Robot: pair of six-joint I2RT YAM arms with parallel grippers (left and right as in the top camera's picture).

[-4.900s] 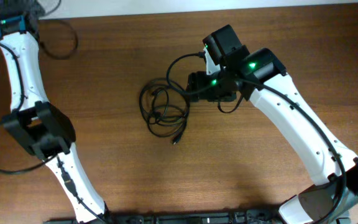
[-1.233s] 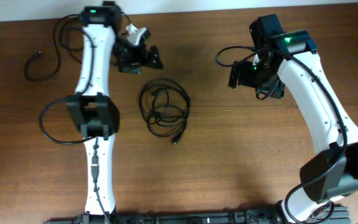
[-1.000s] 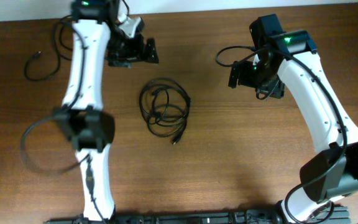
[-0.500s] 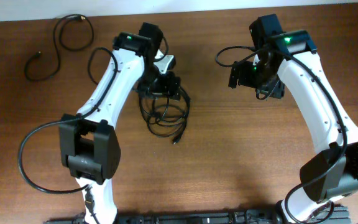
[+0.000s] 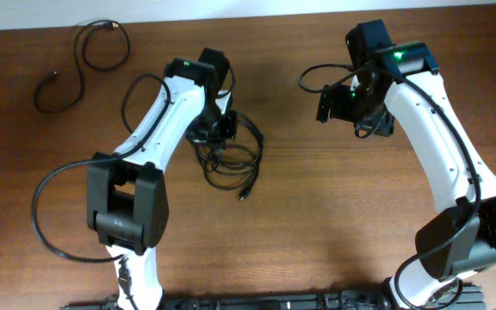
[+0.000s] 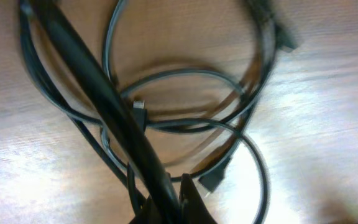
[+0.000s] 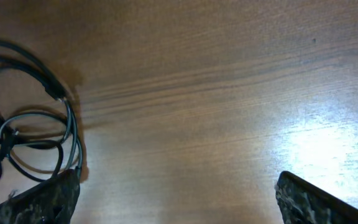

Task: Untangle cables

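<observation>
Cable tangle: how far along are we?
Done: one cable lies apart, top left. In hand: left gripper appears shut on a strand of the tangle. Left: its loops are interlaced; right gripper hangs open, off the pile.

1. No writing, label, brand name or number can be read in the overhead view
2. Both wrist views are likewise bare of any legible mark or sign
</observation>
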